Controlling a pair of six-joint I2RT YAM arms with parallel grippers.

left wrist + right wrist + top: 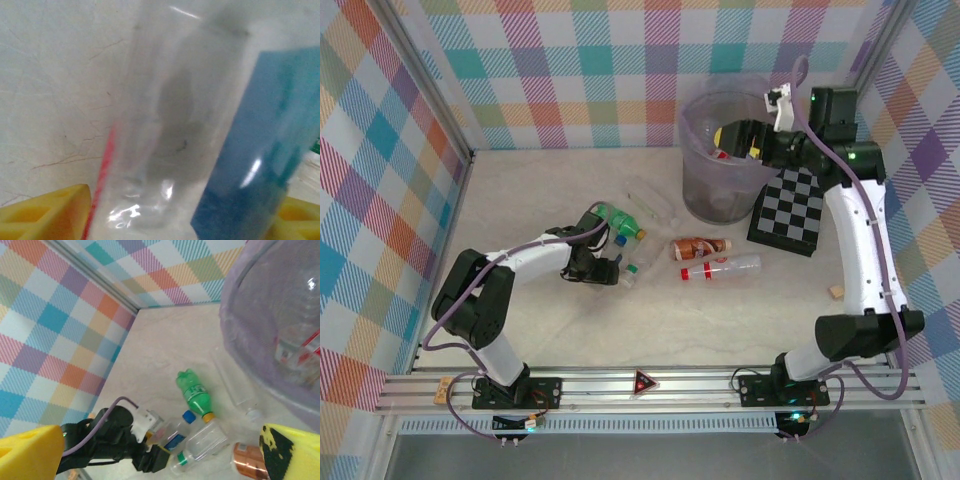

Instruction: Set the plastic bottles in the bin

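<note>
My left gripper (pixel 610 258) lies low on the table, closing on a clear bottle with a blue label (pixel 165 125) and a blue cap (pixel 188 416); that bottle spans the gap between the yellow fingers (pixel 45 212). Beside it lie a green bottle (pixel 615 217) and a clear bottle with a green cap (pixel 632 272). A brown-label bottle (pixel 700 246) and a red-label bottle (pixel 722 268) lie mid-table, and a bare clear bottle (pixel 655 200) lies farther back. My right gripper (pixel 740 138) hangs open above the bin (pixel 705 190), nothing between its fingers (pixel 30 452). Bottles with red labels (pixel 300 347) show through the bin's wall.
A black-and-white chequered board (pixel 788 210) leans just right of the bin. A small wooden block (pixel 836 291) lies near the right arm. Chequered walls close in the table at the back and on both sides.
</note>
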